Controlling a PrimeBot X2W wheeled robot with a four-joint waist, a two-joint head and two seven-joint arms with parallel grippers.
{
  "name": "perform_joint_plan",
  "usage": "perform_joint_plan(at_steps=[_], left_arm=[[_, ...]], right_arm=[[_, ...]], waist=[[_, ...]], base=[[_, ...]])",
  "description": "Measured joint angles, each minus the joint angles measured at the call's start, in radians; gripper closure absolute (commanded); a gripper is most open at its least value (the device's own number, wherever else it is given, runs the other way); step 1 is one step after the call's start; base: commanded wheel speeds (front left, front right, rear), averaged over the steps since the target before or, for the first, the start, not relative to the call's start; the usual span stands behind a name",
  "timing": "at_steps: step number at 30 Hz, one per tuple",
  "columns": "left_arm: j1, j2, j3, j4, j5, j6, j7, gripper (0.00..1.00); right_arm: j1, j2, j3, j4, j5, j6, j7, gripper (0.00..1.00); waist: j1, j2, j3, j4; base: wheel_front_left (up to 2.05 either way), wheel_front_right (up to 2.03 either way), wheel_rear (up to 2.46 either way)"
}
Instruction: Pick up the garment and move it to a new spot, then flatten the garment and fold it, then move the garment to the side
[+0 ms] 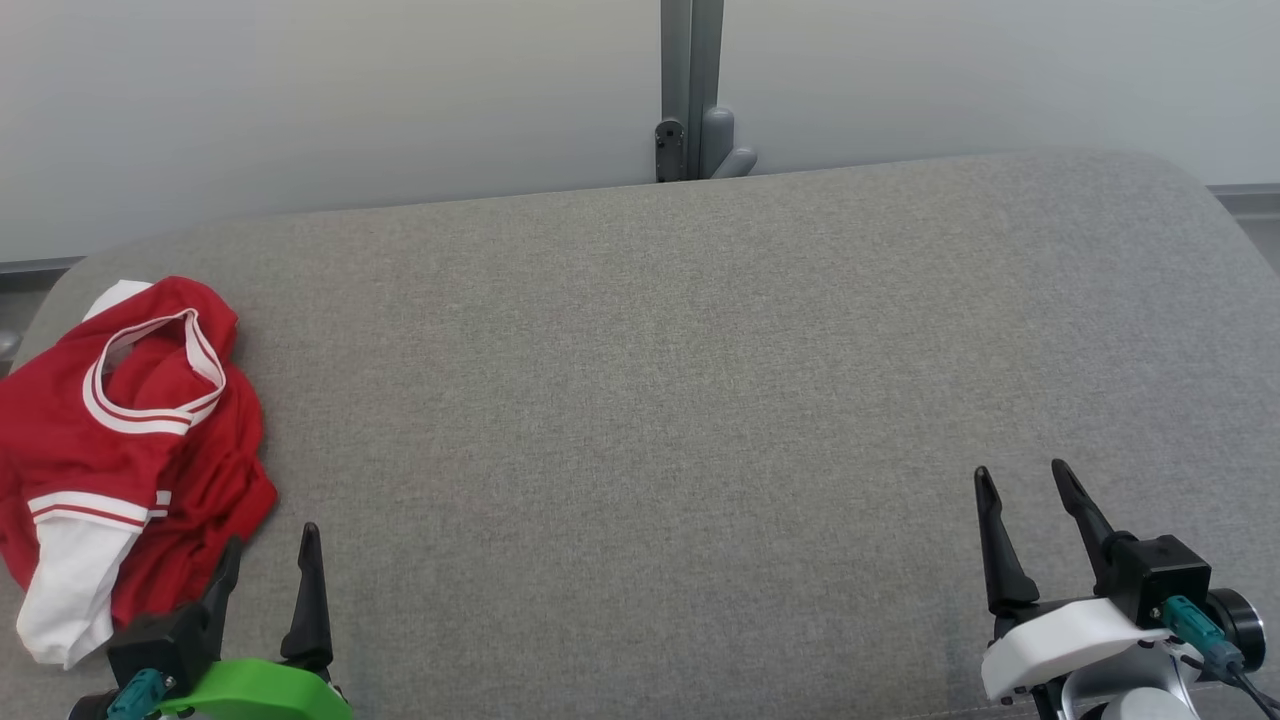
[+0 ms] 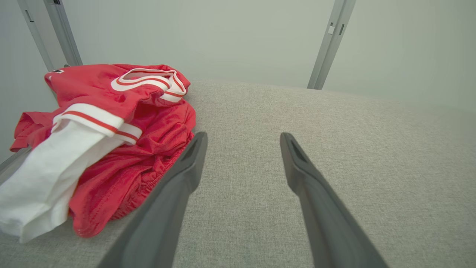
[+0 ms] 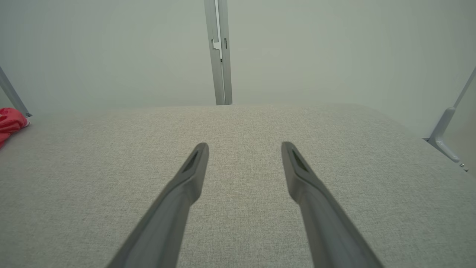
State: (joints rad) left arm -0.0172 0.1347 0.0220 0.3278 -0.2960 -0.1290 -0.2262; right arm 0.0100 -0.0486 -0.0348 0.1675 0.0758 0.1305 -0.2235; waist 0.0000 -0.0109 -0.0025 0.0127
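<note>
A crumpled red garment [image 1: 130, 440] with white striped trim and a white sleeve lies bunched at the left end of the grey padded surface [image 1: 650, 400]. My left gripper [image 1: 272, 540] stands open at the lower left, just right of the garment's near edge, nothing between its fingers. In the left wrist view the garment [image 2: 104, 137] lies left of the open left gripper [image 2: 243, 139], its red fabric close to the left finger. My right gripper [image 1: 1020, 475] is open at the lower right, far from the garment. The right wrist view has the right gripper [image 3: 244, 147] open over bare fabric, with a bit of the garment [image 3: 9, 123] at the left edge.
A pale wall backs the surface, with a grey metal post [image 1: 690, 90] and bracket at its middle. Another post [image 2: 329, 44] rises behind the surface in the left wrist view. The surface's rounded corners fall away at the far left and right.
</note>
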Motion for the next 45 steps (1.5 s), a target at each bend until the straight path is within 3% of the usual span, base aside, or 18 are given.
perform_joint_plan(at_steps=[20, 38, 45], left_arm=[[0.006, 0.019, -0.009, 0.016, 0.115, -0.001, -0.035, 0.0], [0.006, 0.021, -0.01, 0.018, 0.113, -0.002, -0.036, 0.0], [0.002, 0.017, -0.011, 0.021, 0.112, -0.002, -0.036, 0.0]], right_arm=[[0.017, 0.0, -0.01, -0.001, -0.096, 0.0, -0.037, 0.0], [0.021, 0.0, -0.009, 0.004, -0.094, 0.0, -0.039, 0.0], [0.031, 0.0, 0.007, 0.002, -0.092, 0.0, -0.039, 0.0]], waist=[[0.0, 0.0, -0.006, 0.002], [0.0001, 0.0, -0.008, 0.008], [0.0, 0.0, -0.011, 0.044]], base=[[0.0, 0.0, 0.0], [0.0, 0.0, 0.0], [0.0, 0.0, 0.0]])
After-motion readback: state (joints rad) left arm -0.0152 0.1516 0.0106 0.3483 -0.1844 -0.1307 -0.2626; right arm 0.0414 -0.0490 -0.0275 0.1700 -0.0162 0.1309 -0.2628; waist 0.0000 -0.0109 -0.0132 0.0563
